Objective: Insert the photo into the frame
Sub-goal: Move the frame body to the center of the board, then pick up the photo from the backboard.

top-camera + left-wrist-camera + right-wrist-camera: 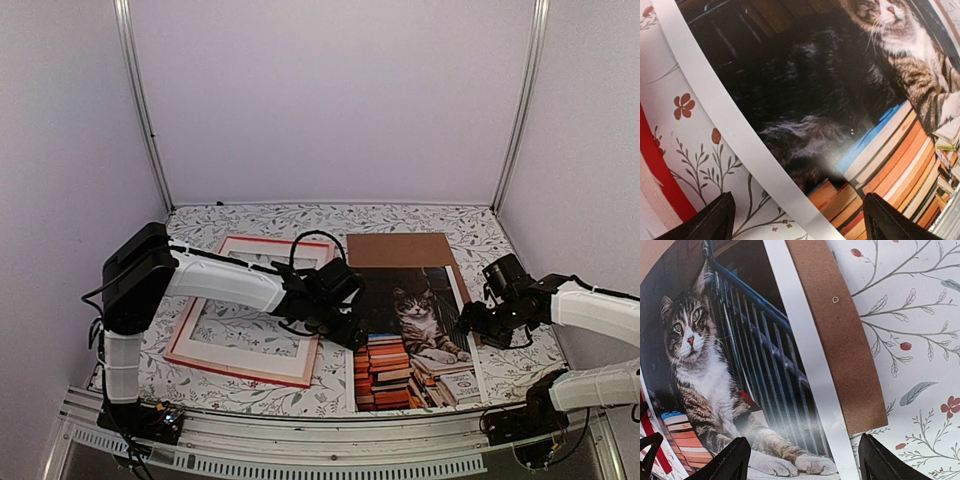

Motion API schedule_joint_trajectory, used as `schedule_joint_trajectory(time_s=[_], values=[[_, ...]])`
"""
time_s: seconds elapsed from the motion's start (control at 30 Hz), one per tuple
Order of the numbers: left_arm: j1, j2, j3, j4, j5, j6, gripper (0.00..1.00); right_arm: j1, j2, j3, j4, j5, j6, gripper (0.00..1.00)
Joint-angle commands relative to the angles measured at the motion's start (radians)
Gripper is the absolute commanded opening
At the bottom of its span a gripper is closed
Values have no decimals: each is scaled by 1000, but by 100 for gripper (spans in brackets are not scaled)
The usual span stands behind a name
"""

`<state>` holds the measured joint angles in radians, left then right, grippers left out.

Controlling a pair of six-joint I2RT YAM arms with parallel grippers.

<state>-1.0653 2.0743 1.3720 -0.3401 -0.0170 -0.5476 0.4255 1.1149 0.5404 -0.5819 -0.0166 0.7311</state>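
You have not got the photo into the frame yet. At the left of the overhead view the red frame (240, 371) lies flat on the floral tablecloth (480, 225). The cloth's pattern shows through its opening, so no print fills it. Just right of it, in the lower middle, the cat photo (415, 315) lies face up. Its upper part rests over the brown backing board (400, 250). Frame and photo sit close, side by side, with no overlap that I can make out. By my reading the whole job is left for you: take hold of the print, carry it leftward and lay it inside the rails.

Your left gripper (345, 328) hangs over the photo's left edge, beside the frame. Its wrist view shows the fingertips (715, 220) spread wide, straddling the print's white border, with nothing clamped between them. I cannot tell whether they touch the paper.

Your right gripper (482, 322) sits over the photo's right edge. It too is spread wide and empty, with one tip above the cat's paws and the other above the cloth past the brown board.
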Motion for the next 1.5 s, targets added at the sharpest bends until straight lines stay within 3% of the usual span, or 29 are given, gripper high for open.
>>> schedule_joint_trajectory(time_s=[0.0, 0.3, 0.7, 0.97, 1.47], values=[[6, -4, -11, -71, 116, -14, 91, 17, -14, -12, -57, 79, 53, 78], [-9, 37, 9, -84, 177, -20, 91, 72, 71, -45, -7, 82, 87, 77], [-8, 61, -7, -72, 216, -56, 83, 85, -8, -109, 38, 28, 89, 65], [18, 27, -59, 4, 268, -86, 78, 85, -45, -120, 79, -56, 72, 55], [93, -73, -203, 206, 381, -200, 74, 86, -25, -109, 104, -92, 55, 49]])
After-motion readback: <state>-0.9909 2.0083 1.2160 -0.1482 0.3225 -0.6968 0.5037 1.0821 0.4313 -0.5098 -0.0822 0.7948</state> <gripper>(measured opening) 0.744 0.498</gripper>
